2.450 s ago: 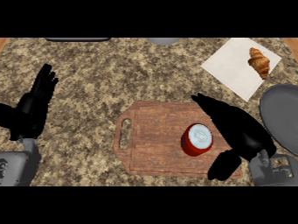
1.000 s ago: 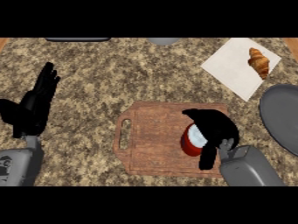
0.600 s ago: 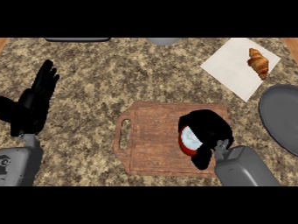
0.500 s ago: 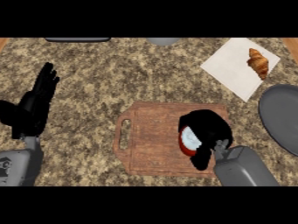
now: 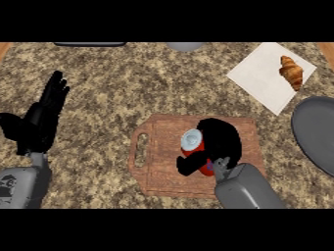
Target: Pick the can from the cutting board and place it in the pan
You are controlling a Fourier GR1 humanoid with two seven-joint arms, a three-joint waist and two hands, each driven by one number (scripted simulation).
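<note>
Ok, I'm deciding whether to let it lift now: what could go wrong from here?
The right hand curls round the can mostly from its right, and the can looks tilted; it might slip on lifting. The pan sits far right, partly out of view, so the can might clip its rim or land off-centre.

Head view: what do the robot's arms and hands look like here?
The left forearm, with a black marking, and the plain right forearm are grey, with rounded, blocky casings. Each ends in a black hand with slim fingers and a thumb: left hand, right hand. No cables or sleeves show.
</note>
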